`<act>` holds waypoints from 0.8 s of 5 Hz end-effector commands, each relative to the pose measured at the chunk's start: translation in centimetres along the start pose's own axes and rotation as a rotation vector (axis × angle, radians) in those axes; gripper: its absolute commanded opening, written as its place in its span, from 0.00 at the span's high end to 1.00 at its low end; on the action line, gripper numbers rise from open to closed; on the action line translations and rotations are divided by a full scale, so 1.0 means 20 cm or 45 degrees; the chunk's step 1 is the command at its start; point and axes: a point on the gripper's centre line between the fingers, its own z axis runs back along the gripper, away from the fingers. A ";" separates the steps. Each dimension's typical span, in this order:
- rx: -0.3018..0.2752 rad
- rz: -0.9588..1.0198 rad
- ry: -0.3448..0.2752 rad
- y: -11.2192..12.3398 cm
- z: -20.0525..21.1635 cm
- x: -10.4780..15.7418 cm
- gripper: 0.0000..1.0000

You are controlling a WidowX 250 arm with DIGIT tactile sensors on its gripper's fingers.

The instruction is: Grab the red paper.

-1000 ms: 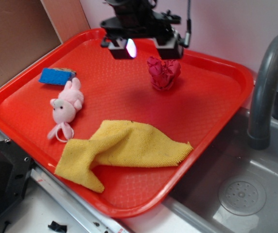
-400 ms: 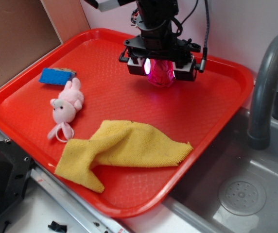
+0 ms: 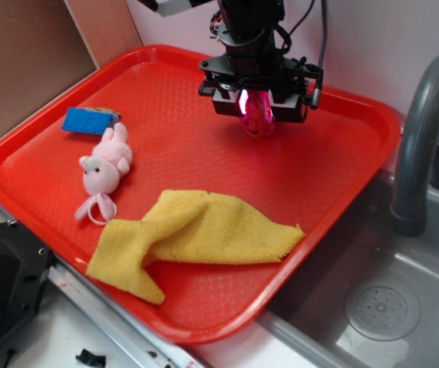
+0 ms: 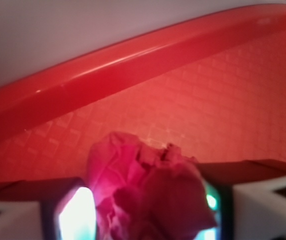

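The red paper [image 3: 258,116] is a crumpled crimson wad on the far middle of the red tray [image 3: 204,328]. My gripper [image 3: 258,106] stands straight over it with a finger on each side, and the wad looks squeezed narrow between them. In the wrist view the paper [image 4: 148,195] fills the gap between the lit pads [image 4: 75,215] of my gripper [image 4: 145,212]. Its upper part is hidden by the gripper in the exterior view.
A pink plush toy [image 3: 104,165] and a blue sponge [image 3: 89,120] lie at the tray's left. A yellow cloth [image 3: 196,230] lies at the tray's front. A grey faucet [image 3: 419,153] and sink [image 3: 388,307] are to the right. The tray's raised rim [image 4: 108,65] runs just behind the paper.
My gripper came down from behind and above the paper to straddle it, then the fingers drew in and the wad became narrower between them.
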 end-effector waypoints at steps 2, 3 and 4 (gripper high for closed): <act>-0.086 -0.107 0.120 0.13 0.33 0.01 1.00; -0.116 -0.258 0.249 0.21 0.55 -0.03 1.00; -0.134 -0.358 0.266 0.29 0.74 -0.10 1.00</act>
